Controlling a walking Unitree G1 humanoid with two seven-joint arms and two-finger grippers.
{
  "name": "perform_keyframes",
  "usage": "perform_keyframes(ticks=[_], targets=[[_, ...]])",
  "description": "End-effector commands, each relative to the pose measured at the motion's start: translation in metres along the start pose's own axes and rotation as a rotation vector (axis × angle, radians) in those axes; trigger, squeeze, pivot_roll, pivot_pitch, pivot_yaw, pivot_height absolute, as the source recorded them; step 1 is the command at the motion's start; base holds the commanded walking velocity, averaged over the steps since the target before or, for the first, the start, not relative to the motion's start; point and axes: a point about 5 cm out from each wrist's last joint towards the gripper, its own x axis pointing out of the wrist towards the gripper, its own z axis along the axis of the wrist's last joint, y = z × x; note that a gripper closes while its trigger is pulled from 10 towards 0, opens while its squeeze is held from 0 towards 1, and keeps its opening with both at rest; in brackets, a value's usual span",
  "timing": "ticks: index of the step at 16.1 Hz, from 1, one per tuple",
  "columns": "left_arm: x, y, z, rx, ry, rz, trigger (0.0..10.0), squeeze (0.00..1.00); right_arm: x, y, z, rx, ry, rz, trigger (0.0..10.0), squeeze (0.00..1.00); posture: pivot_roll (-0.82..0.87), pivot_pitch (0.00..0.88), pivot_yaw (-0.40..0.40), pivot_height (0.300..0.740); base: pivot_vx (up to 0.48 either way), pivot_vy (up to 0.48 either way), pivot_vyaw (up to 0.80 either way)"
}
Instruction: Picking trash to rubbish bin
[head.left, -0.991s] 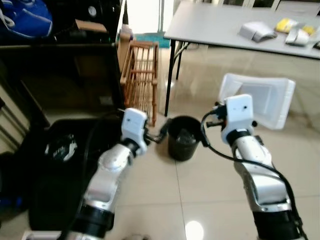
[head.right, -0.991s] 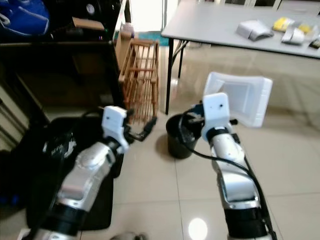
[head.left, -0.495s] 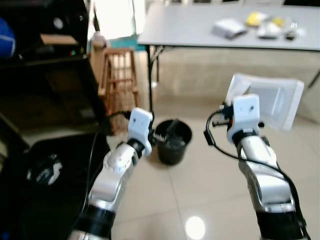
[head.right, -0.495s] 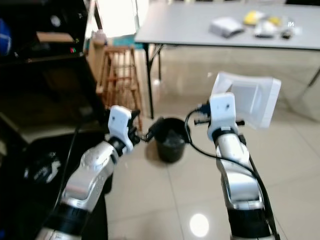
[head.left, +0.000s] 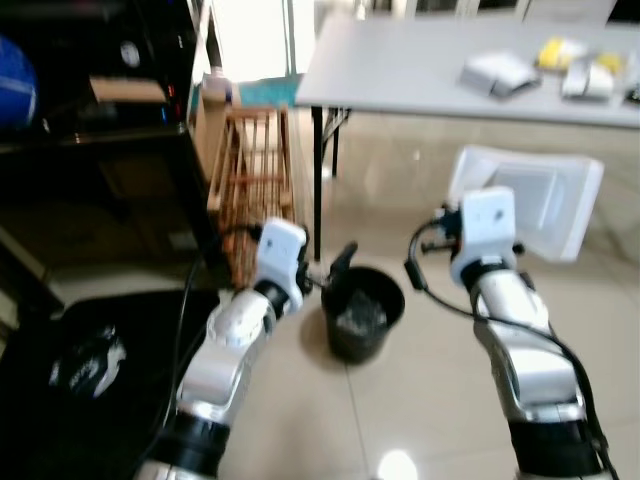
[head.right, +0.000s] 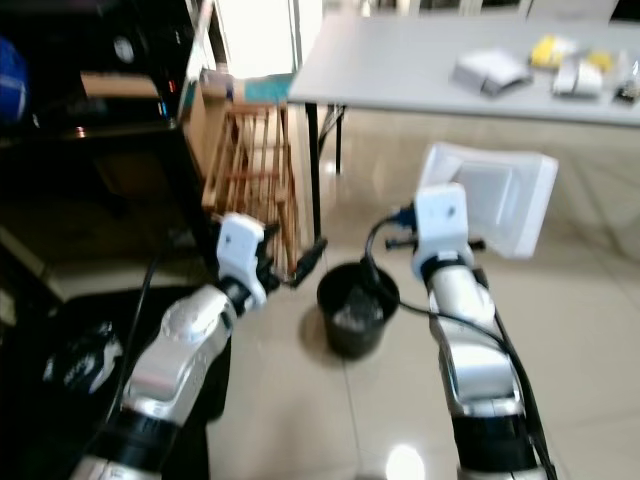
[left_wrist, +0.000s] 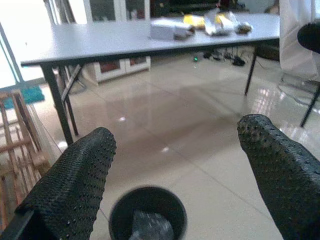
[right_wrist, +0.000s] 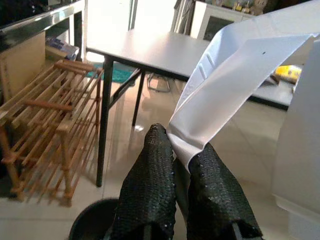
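Right gripper (right_wrist: 172, 150) pinches the white plastic tray (head.left: 530, 200) at its rim: light, thin, flexible; left gripper (left_wrist: 175, 165) spread

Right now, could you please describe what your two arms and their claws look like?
Both arms are silver metal tubes with black joint bands. Each wrist carries a white boxy housing with looping black cables. The left claw and the right claw each have two long black fingers with a dotted, pebbled rubber surface.

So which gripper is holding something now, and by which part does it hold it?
The right gripper pinches the white plastic tray by its lower edge, to the right of the black bin. The left gripper is open and holds nothing.
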Motion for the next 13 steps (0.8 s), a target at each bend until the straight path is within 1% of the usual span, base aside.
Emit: perform_keyframes(ticks=[1, 4, 7, 9, 13], targets=[[-0.0040, 0.0058, -0.0002, 0.013, 0.004, 0.012, 10.0, 0.18, 0.0003, 0.0073, 0.0045, 0.010, -0.018, 0.025, 10.0, 0.00, -0.04, 0.075, 0.011, 0.740, 0.364, -0.307, 0.00], [-0.0047, 0.0046, -0.0029, 0.021, 0.021, 0.001, 10.0, 0.07, 0.0005, 0.0088, 0.0039, 0.008, -0.015, 0.031, 10.0, 0.00, -0.03, 0.078, 0.011, 0.740, 0.311, -0.359, 0.00], [-0.0046, 0.0045, -0.0039, 0.020, 0.026, 0.009, 10.0, 0.00, -0.0001, 0.0084, 0.0037, 0.012, -0.014, 0.028, 10.0, 0.00, -0.03, 0.080, 0.013, 0.740, 0.000, 0.000, 0.00], [-0.0042, 0.0040, -0.0032, 0.013, 0.020, 0.007, 10.0, 0.00, 0.0003, 0.0082, 0.0029, 0.012, -0.007, 0.027, 10.0, 0.00, -0.03, 0.080, 0.013, 0.740, 0.000, 0.000, 0.00], [-0.0043, 0.0026, -0.0011, 0.008, 0.003, 0.007, 10.0, 0.00, 0.0003, 0.0088, 0.0022, 0.011, -0.002, 0.028, 10.0, 0.00, -0.03, 0.080, 0.012, 0.740, 0.000, 0.000, -0.64]])
